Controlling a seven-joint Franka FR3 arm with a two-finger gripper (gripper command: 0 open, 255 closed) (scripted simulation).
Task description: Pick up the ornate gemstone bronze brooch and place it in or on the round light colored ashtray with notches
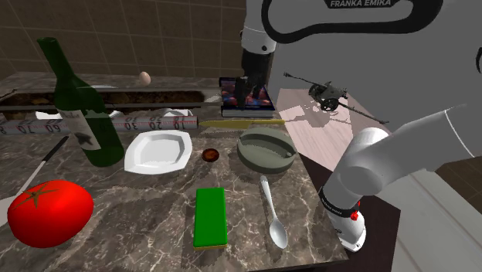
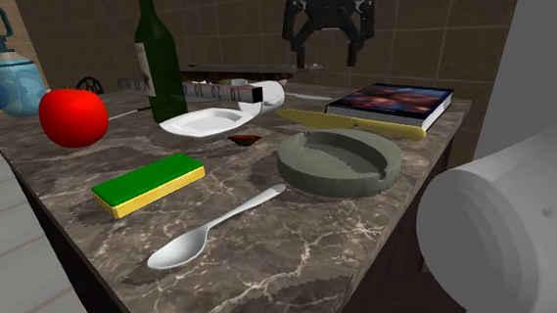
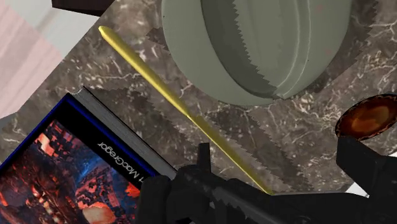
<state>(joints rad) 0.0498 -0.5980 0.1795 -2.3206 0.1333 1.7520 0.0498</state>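
The brooch [image 1: 210,154] is a small reddish-brown oval lying flat on the marble table, between the white plate and the ashtray. It also appears as the brooch [image 2: 245,139] and the brooch [image 3: 372,116]. The round grey-green ashtray [image 1: 266,164] with notched rim sits empty just to the shoulder view's right of it, also seen as the ashtray [image 2: 337,180] and the ashtray [image 3: 191,38]. My gripper [image 1: 255,91] hangs open above the book at the back of the table, well above and behind both. The gripper [image 2: 329,52] holds nothing, as does the gripper [image 3: 280,168].
A book [image 1: 247,96] and a long yellow blade [image 1: 239,122] lie behind the ashtray. White plate [image 1: 158,149], green bottle [image 1: 81,104], tomato [image 1: 48,212], green sponge [image 1: 210,216] and spoon [image 1: 272,212] crowd the table. The table edge [image 1: 328,197] drops off at the shoulder view's right.
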